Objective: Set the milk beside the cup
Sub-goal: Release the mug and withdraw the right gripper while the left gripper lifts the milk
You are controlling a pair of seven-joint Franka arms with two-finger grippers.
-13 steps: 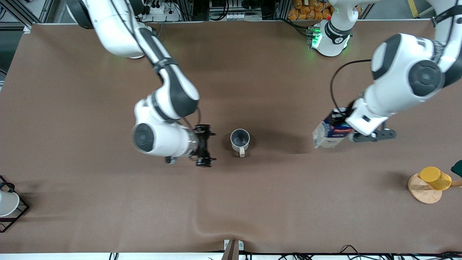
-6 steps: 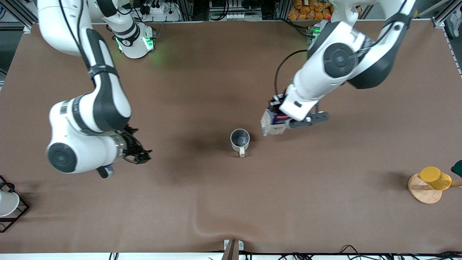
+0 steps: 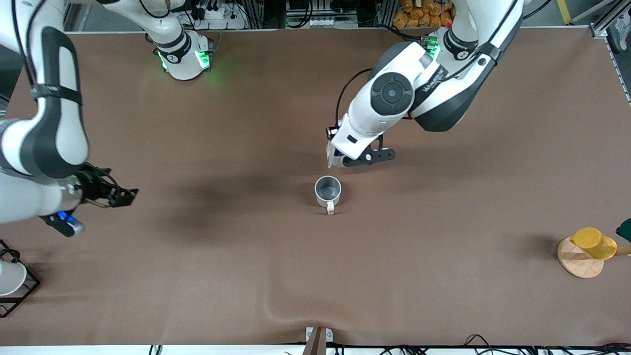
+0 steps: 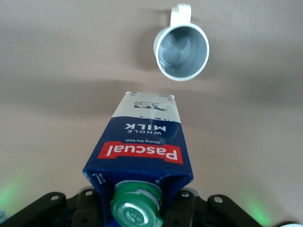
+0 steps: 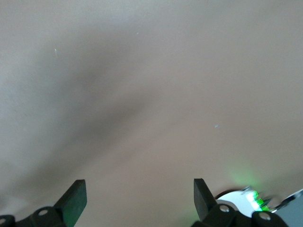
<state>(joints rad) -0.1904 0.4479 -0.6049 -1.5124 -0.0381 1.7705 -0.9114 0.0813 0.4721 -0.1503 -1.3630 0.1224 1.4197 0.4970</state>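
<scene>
A: Two arms over one brown table, and the mug stands alone near its middle, handle turned toward the front camera. Where is the milk?

B: Clamped in the left gripper, in the air just over the patch of table farther from the camera than the mug. Only a sliver of the carton shows in the front view; the left wrist view shows its green cap, red label and white panel, with the mug close to the carton's bottom edge.

A: And room around the mug?

B: Bare cloth on every side. The yellow cup on its wooden disc sits well apart from the mug at the left arm's end.

A: The right gripper?

B: Fingers spread, holding nothing, well apart from the mug at the right arm's end, above bare cloth.
</scene>
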